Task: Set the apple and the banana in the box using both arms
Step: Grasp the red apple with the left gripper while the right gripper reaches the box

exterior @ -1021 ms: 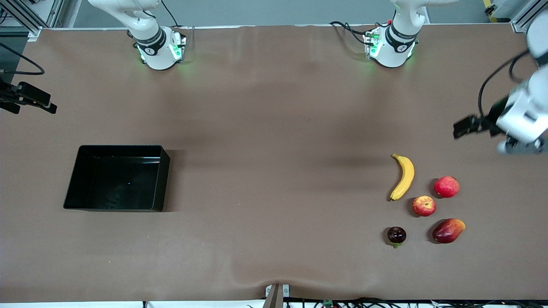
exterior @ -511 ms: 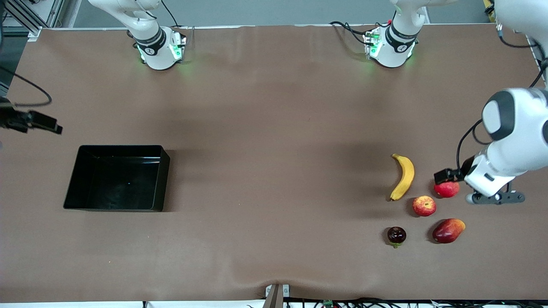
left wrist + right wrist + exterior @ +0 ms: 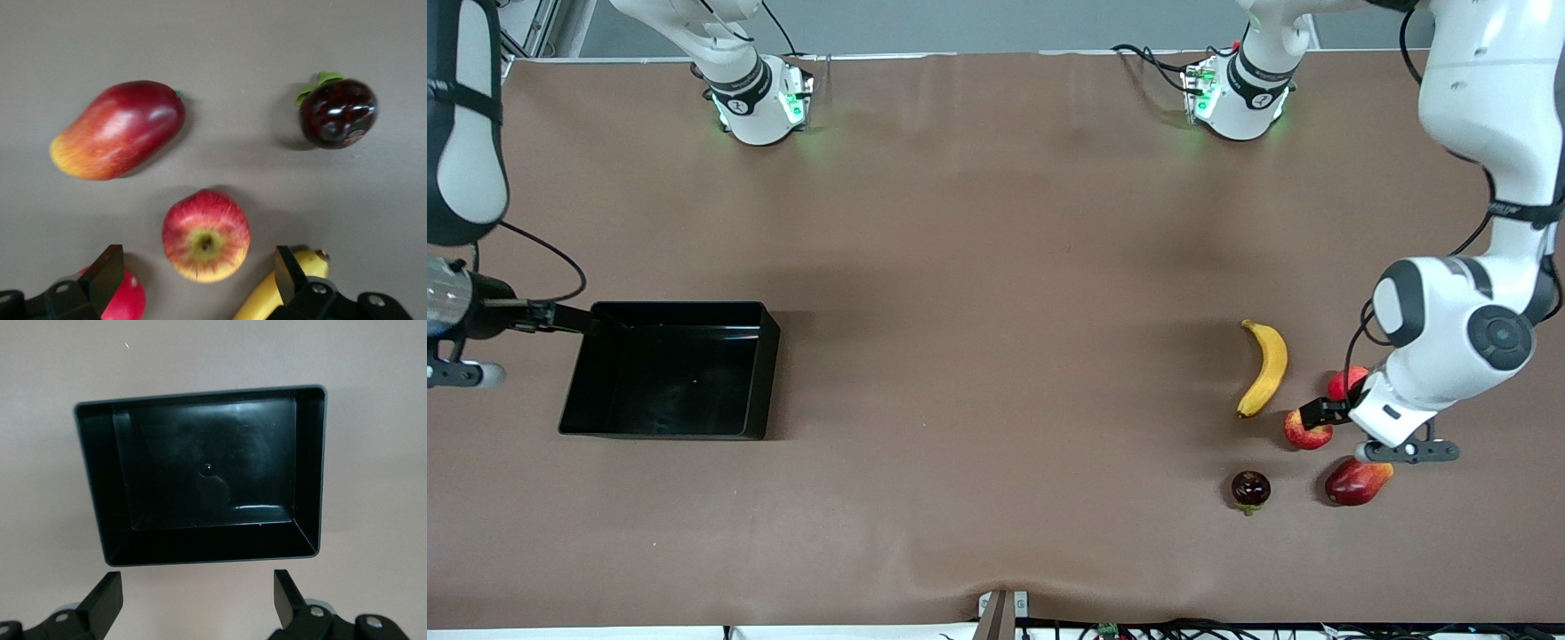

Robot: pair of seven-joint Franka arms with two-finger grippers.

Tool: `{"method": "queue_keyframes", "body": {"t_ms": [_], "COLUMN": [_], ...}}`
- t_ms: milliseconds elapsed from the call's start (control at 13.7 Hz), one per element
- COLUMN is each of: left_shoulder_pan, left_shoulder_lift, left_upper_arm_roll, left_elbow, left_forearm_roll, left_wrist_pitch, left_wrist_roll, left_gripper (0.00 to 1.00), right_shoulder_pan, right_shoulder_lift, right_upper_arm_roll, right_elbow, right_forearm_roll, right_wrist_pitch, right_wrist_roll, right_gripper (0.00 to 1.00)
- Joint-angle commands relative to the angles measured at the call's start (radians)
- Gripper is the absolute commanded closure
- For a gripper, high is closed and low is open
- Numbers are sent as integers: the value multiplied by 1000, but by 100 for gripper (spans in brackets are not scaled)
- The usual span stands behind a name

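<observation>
Changes for your log:
- Left gripper (image 3: 1319, 412): you have brought it from the left arm's end of the table, past the pink fruit (image 3: 1343, 380), to hover over the apple (image 3: 1303, 432), fingers spread.
- Right gripper (image 3: 574, 318): now moved in from the table edge to the box (image 3: 760, 373) rim, fingers apart.

2 white arms (image 3: 1458, 329) w/ grey-black joint bands, black cables, green-lit bases, black grippers (image 3: 200, 287).
</observation>
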Motion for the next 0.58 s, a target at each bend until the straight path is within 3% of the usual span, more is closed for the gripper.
{"method": "queue_keyframes", "body": {"t_ms": [0, 146, 292, 511], "left_shoulder_pan": [18, 24, 29, 27], "left_shoulder_lift": [69, 89, 101, 103], "left_upper_arm_roll": [-1, -1, -1, -2], "left_elbow": [29, 23, 15, 1], "left_forearm_roll": [15, 15, 15, 15], "left_wrist_pitch": [50, 53, 53, 53], "left_wrist_roll": [23, 23, 22, 21], "left_gripper": [0, 0, 0, 0], "right_shoulder_pan": [-89, -110, -125, -203], "right_shoulder_lift": [85, 143, 180, 267], "right_upper_arm_roll": [6, 6, 5, 5], "right_elbow": [18, 17, -10, -29], "right_forearm_roll": [2, -9, -12, -10], "right_wrist_pitch": [2, 34, 154, 301], "right_wrist_roll": [4, 1, -20, -210], "right_gripper": [0, 0, 0, 0]}}
